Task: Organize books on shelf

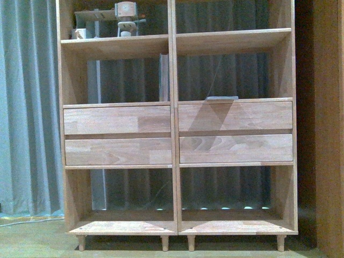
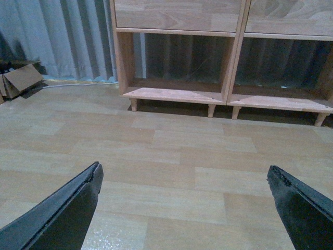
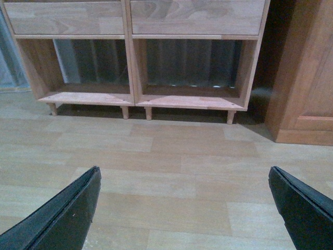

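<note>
The light-wood shelf (image 1: 174,134) fills the front view, with open compartments, a central divider and four drawer fronts. A tall greyish book (image 1: 164,77) stands upright in the left middle compartment against the divider. A thin flat book (image 1: 221,98) lies on the floor of the right middle compartment; its cover does not show. Neither arm shows in the front view. My left gripper (image 2: 183,169) is open and empty above the wood floor, facing the shelf's lower part (image 2: 177,94). My right gripper (image 3: 183,169) is open and empty too, facing the lower compartments (image 3: 140,99).
A wooden model and small items (image 1: 126,19) sit in the top-left compartment. A darker wooden cabinet (image 3: 307,78) stands right of the shelf. A cardboard box (image 2: 18,78) and a grey curtain (image 2: 62,36) are to the left. A cable (image 2: 78,84) runs along the floor.
</note>
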Motion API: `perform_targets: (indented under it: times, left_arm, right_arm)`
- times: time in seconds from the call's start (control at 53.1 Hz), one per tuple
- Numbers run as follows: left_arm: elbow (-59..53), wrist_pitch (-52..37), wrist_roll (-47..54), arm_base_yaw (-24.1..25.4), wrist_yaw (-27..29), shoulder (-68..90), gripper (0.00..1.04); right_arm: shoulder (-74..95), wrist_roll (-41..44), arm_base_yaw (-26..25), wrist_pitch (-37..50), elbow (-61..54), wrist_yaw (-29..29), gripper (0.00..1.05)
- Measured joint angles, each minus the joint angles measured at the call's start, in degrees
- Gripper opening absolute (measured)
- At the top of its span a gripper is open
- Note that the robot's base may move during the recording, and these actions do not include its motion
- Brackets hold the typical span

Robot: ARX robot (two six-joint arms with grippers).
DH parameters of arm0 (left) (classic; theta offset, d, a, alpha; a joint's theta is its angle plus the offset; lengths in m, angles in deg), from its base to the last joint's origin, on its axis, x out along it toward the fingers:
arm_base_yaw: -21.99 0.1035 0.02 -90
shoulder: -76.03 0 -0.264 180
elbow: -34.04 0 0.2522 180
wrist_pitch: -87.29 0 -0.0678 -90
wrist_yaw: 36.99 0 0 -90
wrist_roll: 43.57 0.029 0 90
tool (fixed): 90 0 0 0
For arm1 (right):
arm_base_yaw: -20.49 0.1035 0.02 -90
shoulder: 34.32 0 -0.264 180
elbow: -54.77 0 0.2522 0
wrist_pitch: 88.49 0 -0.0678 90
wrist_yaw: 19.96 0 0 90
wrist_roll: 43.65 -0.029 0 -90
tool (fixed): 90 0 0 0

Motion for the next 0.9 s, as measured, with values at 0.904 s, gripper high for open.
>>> perform_targets:
  times: [0.904]
  left_arm:
    - [0.0, 0.0, 0.0, 0.0, 0.0, 0.0, 0.98]
  right_arm:
    - [0.0, 0.0, 0.0, 0.0, 0.0, 0.1, 0.98]
